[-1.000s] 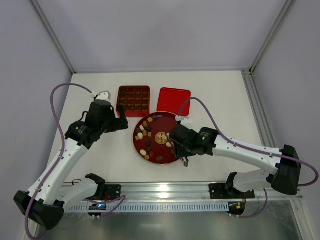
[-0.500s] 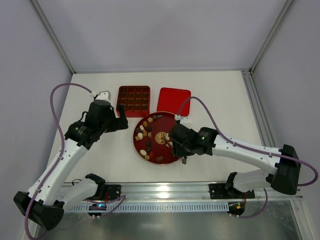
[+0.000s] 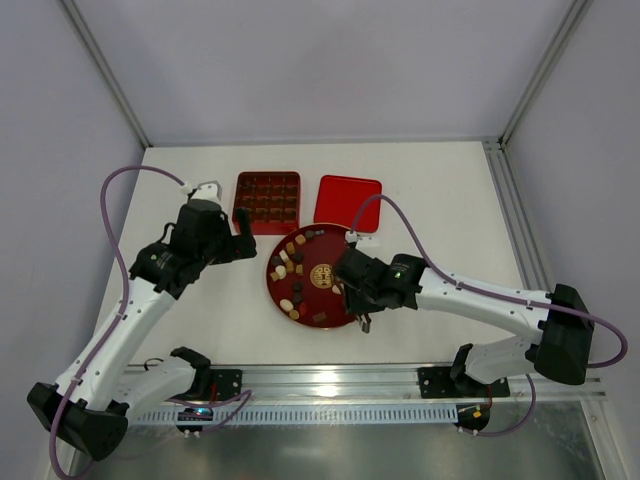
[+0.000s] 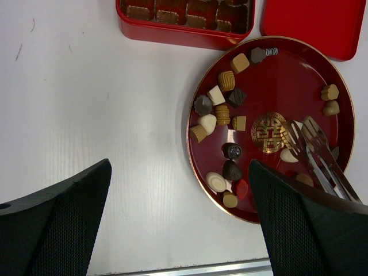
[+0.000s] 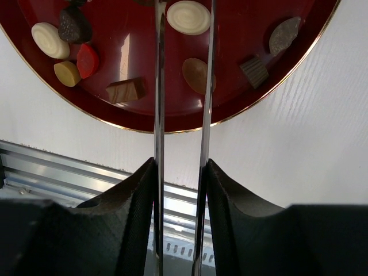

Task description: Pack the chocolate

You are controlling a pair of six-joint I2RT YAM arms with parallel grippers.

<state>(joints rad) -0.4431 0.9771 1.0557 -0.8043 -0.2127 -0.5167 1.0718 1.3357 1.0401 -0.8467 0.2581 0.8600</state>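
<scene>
– Where's the chocolate [image 4: 227, 80]?
– Loose on the red plate [image 4: 299, 80]. My right tool [image 5: 179, 167] clamps the tongs [image 5: 158, 86], blades [image 5: 205, 86] apart astride a cream piece [image 5: 188, 17]; my left tool [image 4: 179, 167] gapes idle.
– Risk?
– An off-centre squeeze could squirt it off the plate.

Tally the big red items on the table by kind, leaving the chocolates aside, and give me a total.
Square box with grid compartments: 1
Flat square lid: 1
Round plate with gold emblem: 1
Total: 3
</scene>
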